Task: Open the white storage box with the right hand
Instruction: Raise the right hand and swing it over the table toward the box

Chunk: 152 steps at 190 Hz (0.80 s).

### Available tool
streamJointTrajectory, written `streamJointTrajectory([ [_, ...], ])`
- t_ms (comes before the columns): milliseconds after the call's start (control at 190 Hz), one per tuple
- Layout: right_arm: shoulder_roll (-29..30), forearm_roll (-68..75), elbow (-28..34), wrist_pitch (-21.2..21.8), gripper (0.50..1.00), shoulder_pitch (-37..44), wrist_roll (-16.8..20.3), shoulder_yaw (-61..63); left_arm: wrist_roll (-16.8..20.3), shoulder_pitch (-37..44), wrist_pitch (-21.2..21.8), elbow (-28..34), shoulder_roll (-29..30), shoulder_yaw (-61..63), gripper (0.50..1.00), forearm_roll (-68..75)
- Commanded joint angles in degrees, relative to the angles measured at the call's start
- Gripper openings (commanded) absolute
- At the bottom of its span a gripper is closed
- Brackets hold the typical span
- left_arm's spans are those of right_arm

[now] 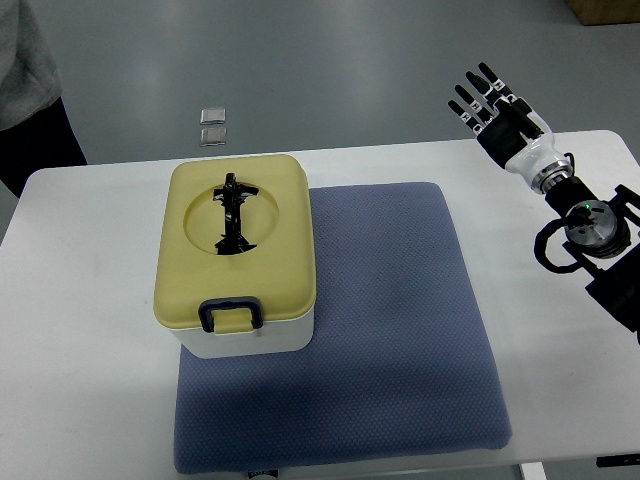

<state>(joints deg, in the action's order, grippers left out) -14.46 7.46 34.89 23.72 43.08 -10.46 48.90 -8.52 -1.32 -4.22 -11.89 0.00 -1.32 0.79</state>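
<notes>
The white storage box (pixel 250 335) stands on the left part of a blue mat (pixel 390 320), with its pale yellow lid (pixel 238 240) down. A dark blue latch (pixel 231 314) sits on the lid's near edge, and a black handle (pixel 235 212) lies in the round recess on top. My right hand (pixel 485 98) hovers at the far right edge of the table, well away from the box, fingers spread and holding nothing. Its arm (pixel 585 225) comes in from the right edge. No left arm shows.
The white table (pixel 80 300) carries the mat and box. Two small clear packets (pixel 212 125) lie on the grey floor beyond the table. A person in grey and black stands at the top left corner (pixel 25 90).
</notes>
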Motion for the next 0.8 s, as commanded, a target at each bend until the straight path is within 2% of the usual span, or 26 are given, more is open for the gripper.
streamJointTrajectory([
  [0, 0.0, -0.1, 0.0, 0.0, 0.950, 0.0, 0.0, 0.0, 0.0, 0.0, 0.0, -0.1, 0.0, 0.0, 1.000, 0.0],
  [299, -0.1, -0.7, -0.1, 0.1, 0.950, 0.2, 0.1, -0.3, 0.0, 0.0, 0.0, 0.0, 0.0, -0.1, 1.000, 0.0],
  [462, -1.0, -3.9, 0.0, 1.2, 0.950, 4.6, 0.3, -0.9, 0.1, 0.0, 0.0, 0.0, 0.0, -0.2, 1.000, 0.0],
  [646, -1.2, -20.5, 0.0, 4.8, 0.950, 12.2, 2.1, -4.0, 0.1, 0.0, 0.0, -0.2, 0.0, -0.1, 1.000, 0.0],
  [767, -2.1, -37.8, 0.0, 11.3, 0.950, 19.0, 2.1, -6.8, 0.1, 0.0, 0.0, -0.3, 0.0, -0.1, 1.000, 0.0],
  [793, -2.7, -40.5, 0.0, 11.3, 0.948, 20.1, 2.1, -6.9, 0.1, 0.0, 0.0, -0.3, 0.0, -0.1, 1.000, 0.0],
])
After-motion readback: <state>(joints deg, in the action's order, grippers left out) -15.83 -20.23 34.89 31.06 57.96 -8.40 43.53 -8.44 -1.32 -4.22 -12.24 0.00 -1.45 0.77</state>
